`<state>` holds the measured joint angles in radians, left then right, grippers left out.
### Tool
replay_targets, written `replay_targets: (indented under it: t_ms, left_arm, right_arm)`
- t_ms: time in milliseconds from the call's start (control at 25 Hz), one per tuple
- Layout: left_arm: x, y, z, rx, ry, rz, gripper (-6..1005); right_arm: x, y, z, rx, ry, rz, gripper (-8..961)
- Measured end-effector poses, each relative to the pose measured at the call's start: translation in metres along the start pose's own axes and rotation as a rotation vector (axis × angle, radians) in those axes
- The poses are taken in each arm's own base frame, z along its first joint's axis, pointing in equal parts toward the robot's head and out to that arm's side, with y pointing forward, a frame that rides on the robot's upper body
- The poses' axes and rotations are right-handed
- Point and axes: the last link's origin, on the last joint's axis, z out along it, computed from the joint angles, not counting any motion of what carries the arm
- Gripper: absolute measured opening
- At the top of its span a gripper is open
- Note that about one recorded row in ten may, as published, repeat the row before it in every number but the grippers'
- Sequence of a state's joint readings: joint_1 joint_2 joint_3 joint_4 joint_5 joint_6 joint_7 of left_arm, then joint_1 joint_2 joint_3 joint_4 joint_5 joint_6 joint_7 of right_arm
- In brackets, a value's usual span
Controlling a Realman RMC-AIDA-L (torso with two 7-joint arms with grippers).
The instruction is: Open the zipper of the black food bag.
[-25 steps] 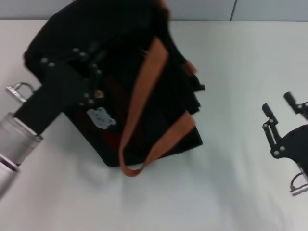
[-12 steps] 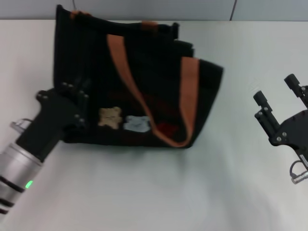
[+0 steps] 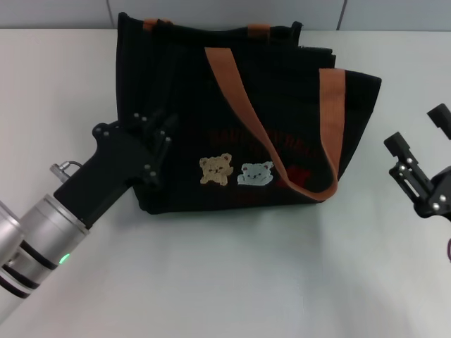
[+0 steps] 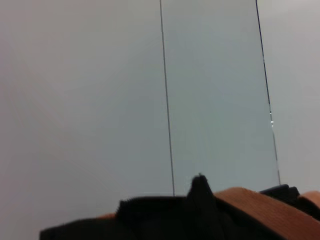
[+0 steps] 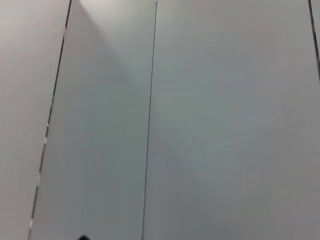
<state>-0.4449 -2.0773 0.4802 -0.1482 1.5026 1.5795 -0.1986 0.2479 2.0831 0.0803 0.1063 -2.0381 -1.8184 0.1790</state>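
The boxy black fabric food bag with two rust-orange strap handles and bear patches stands upright on the white worktop. The left gripper is pressed against the bag's lower end wall; its jaws merge with the black cloth, and they are clamped on fabric. The right gripper hangs well clear of the bag's other end, jaws spread, holding nothing.

The zipper line and its pull tab cannot be made out in the head view. The left wrist view shows only the bag's upper edge and an orange strap against the grey wall panels.

Risks, as judged:
- The bag is soft and unanchored. A pull along its top could drag or tip it unless the left jaws brace it.
- The front strap drapes loosely across the face towards the right jaws and could snag them.
- The tab's location is unconfirmed, so a blind approach could pinch cloth instead.
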Motion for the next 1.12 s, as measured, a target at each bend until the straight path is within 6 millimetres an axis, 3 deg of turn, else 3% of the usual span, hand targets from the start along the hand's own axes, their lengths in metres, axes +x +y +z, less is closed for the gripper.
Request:
replay_targets:
  t_ms: [80,200,360,480,680,960,1120]
  left_arm:
    - [0.004,-0.004,-0.005,-0.018,0.018,0.016,144]
    - [0.009,-0.009,-0.012,-0.021,0.04,0.015,146]
    - [0.02,-0.019,-0.032,-0.037,0.088,0.002,292]
    - [0.036,-0.026,-0.059,-0.168,0.092,-0.014,401]
    - [0.047,-0.022,-0.079,-0.378,0.023,-0.019,638]
    - [0.045,-0.015,-0.083,-0.511,-0.052,-0.052,814]
    - [0.044,-0.012,-0.081,-0.553,-0.075,-0.059,813]
  right_arm:
    - [-0.002,-0.002,-0.001,-0.005,-0.005,0.016,638]
    - [-0.003,-0.003,-0.002,-0.018,-0.01,0.03,747]
    - [-0.005,-0.006,0.0,-0.131,0.011,0.11,843]
    - [-0.005,-0.009,0.0,-0.22,0.053,0.154,843]
    - [-0.007,-0.009,0.004,-0.4,0.124,0.201,843]
    - [-0.008,-0.01,0.014,-0.557,0.194,0.247,843]
    - [-0.008,-0.009,0.018,-0.609,0.218,0.257,843]
